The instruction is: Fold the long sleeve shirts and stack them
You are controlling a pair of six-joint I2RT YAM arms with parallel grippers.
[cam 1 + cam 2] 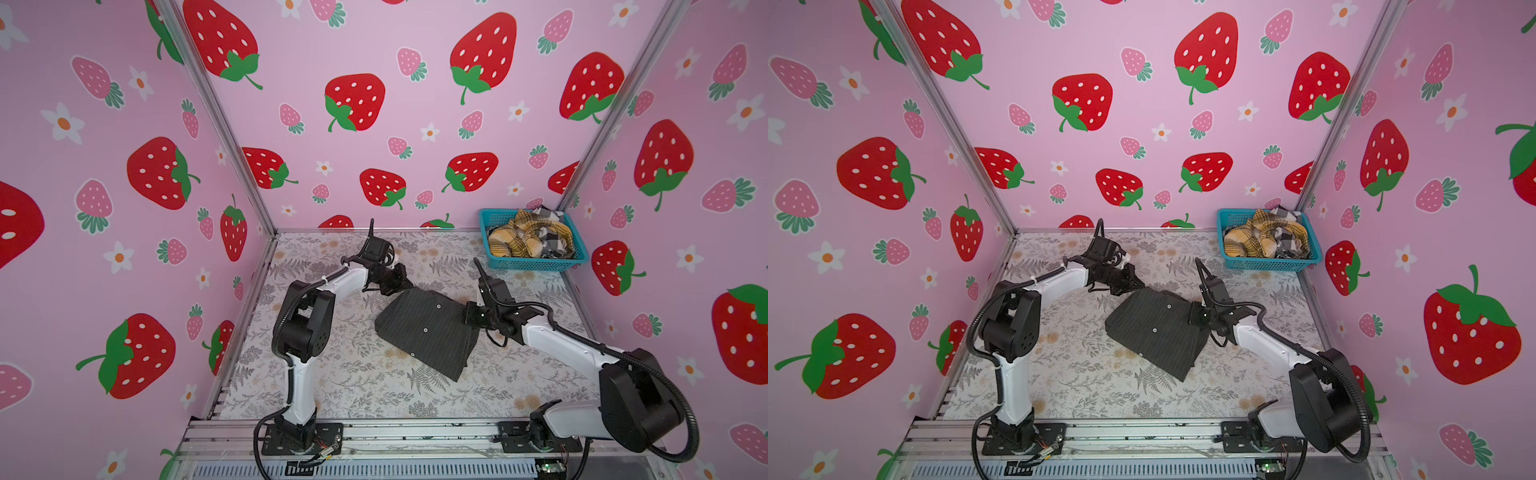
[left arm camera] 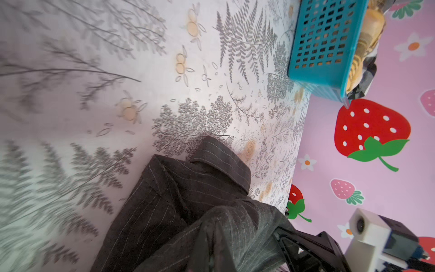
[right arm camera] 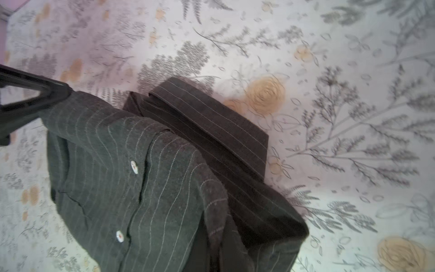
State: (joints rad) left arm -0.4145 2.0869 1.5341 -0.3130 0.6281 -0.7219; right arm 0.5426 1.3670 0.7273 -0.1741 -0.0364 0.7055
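charcoal pinstripe shirt [image 1: 424, 332] lies folded near the middle of the floral tabletop [image 1: 332, 374], its near end flat and its far edge raised between my two arms. i see the left claw [image 1: 408, 286] pressed together on the far left corner of that edge; the right wrist view shows its dark fingertips [image 3: 53, 91] biting the cloth. the right claw [image 1: 465, 318] is pinching the far right corner, cloth bunched around it. the collar [image 3: 211, 122] rests on the tabletop just beyond the raised edge. in the back right corner, well apart, the teal basket [image 1: 536, 262] holds the mustard plaid shirt [image 1: 519, 241] and the black-and-white check shirt [image 1: 555, 247].
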